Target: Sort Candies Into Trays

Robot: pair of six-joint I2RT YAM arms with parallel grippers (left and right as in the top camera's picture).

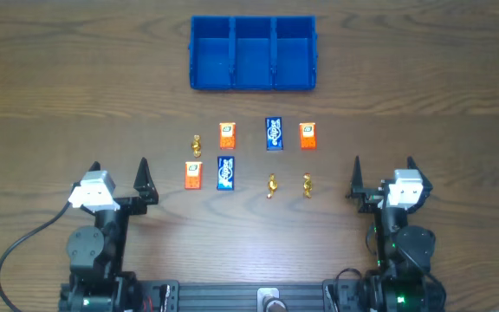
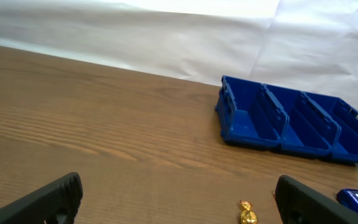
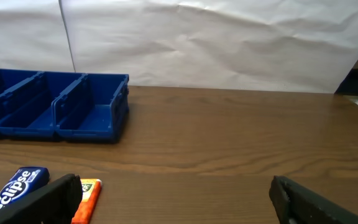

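while poised with left fingers [image 1: 146, 184] and right fingers [image 1: 356, 180] spread and empty, take the near orange candy [image 1: 193, 174] squarely across its narrow sides, then carry to the blue tray [image 1: 251, 85].

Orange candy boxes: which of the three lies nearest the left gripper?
The orange candy box in the row nearer the left gripper; the other two lie in the farther row, toward the blue plastic tray.

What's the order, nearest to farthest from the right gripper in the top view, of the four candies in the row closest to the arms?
1. Gold candy, row's right end.
2. Second gold candy, beside it.
3. Blue pack, left of centre.
4. Orange pack, far left end.
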